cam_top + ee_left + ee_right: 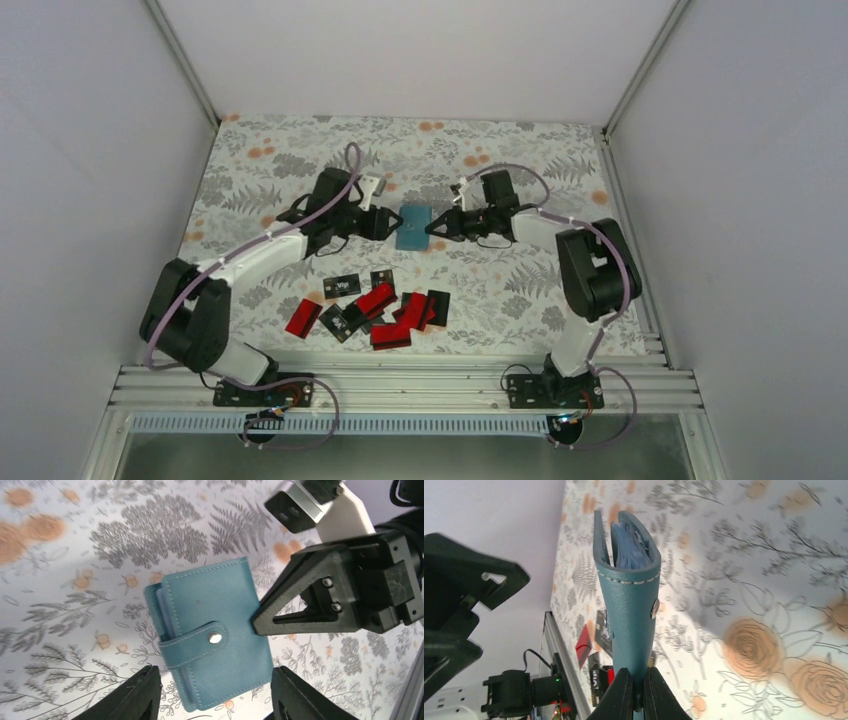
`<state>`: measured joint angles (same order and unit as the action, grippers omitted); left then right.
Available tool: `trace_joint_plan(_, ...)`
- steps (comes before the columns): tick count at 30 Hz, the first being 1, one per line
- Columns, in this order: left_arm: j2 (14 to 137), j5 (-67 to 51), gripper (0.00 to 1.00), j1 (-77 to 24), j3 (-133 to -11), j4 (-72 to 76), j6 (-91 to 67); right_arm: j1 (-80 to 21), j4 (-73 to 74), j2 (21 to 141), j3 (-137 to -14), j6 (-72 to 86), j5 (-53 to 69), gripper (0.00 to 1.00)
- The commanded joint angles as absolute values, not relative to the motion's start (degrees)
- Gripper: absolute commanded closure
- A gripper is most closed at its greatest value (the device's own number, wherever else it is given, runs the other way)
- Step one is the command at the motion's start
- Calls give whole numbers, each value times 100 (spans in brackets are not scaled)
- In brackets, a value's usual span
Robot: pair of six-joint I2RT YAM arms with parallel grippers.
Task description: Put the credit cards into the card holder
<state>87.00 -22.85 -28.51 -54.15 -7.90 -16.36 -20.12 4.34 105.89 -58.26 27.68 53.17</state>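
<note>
1. Right gripper (pixel 634 686) pinches one edge of the card holder (pixel 628 595), jaws pressed together on the teal leather; the grip appears meant to steady the wallet at mid-table so the other arm can work on it
2. Left gripper (pixel 215 676) hangs over the same wallet with its fingers (pixel 136 695) spread wide, one to either side and touching nothing; a judgement only, but it looks lined up either to take the holder or to undo its flap
3. The holder is held up between the two grippers, well beyond the cards, above the floral table (pixel 530 290); its strap is buttoned down by the snap (pixel 215 638), so it reads as closed and would have to be opened before any card goes in
4. The credit cards (pixel 372 308) sit in a loose heap near the arms' bases, close to the table's front edge, apart from the holder and from both grippers; none is held, and none of the red or black cards shows inside the wallet
5. Count: one card holder, two grippers; in the heap at least four red cards and at least four black ones can be made out, some ten in all, though overlap keeps the total from being exact
</note>
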Motion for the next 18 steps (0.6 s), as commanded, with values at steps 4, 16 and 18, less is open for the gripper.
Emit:
trace_joint_plan(4, 7652, -2848, 41, -2329, -5285, -958, -1526, -2074, 345, 9575, -5962, 2533, 5678, 96)
trace_joint_plan(16, 6975, -5004, 34, -2148, -4925, 81, -1740, -2141, 94, 8485, -6321, 2894, 6296, 96)
trace_joint_plan(18, 6974, -5147, 34, -2193, -4931, 162, -1762, -2180, -16, 8365, -6343, 2982, 6312, 96)
